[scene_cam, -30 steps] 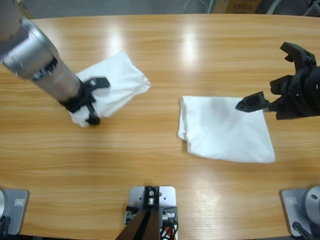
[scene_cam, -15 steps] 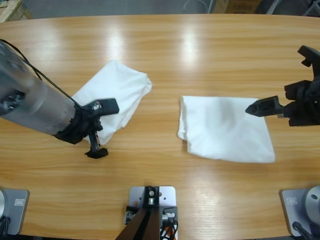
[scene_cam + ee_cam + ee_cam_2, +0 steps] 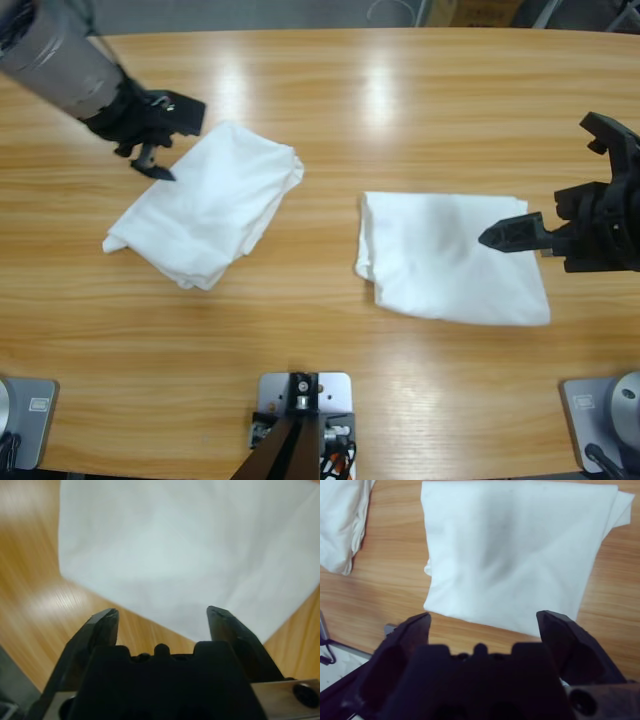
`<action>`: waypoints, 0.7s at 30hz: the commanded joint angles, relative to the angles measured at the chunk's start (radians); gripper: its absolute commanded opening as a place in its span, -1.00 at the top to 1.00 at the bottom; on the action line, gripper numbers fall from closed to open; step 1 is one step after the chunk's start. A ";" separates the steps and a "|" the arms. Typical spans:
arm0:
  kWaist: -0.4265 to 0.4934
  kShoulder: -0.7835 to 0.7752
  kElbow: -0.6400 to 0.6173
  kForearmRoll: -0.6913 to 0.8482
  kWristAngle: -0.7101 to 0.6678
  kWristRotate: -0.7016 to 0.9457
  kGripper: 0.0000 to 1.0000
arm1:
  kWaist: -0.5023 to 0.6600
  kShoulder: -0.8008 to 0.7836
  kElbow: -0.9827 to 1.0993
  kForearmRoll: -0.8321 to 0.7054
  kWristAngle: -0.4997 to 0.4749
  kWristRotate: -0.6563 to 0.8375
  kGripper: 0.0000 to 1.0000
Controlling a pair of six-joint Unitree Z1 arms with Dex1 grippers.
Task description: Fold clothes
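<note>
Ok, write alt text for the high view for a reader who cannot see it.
Two folded white T-shirts lie apart on a long wooden table: the left T-shirt at an angle, the right T-shirt squarer. The left gripper hovers open by the left shirt's upper edge, and the right gripper is open at the other's right edge.

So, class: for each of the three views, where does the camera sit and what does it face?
High view: above the table, looking down; both arms and both shirts show.
Left wrist view: on the left arm, facing the left shirt past open jaws.
Right wrist view: on the right arm, facing the right shirt past open jaws.
Shared: each wrist's shirt appears in the high view too.
</note>
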 commanded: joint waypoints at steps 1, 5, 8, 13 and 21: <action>-0.018 0.203 -0.068 0.065 -0.009 0.113 -0.33 | 0.009 0.001 0.066 -0.062 0.018 0.006 -0.72; -0.036 0.242 -0.006 0.044 0.011 0.121 -0.36 | 0.009 0.025 0.093 -0.099 0.019 0.006 -0.72; -0.064 0.253 0.088 -0.007 0.024 0.120 -0.51 | 0.009 0.025 0.103 -0.108 0.019 0.006 -0.72; -0.101 0.262 0.216 -0.129 0.022 0.079 -0.50 | 0.009 0.007 0.117 -0.108 0.020 0.007 -0.72; -0.123 0.268 0.167 -0.143 -0.129 -0.427 -0.25 | 0.009 -0.008 0.138 -0.108 0.020 0.013 -0.72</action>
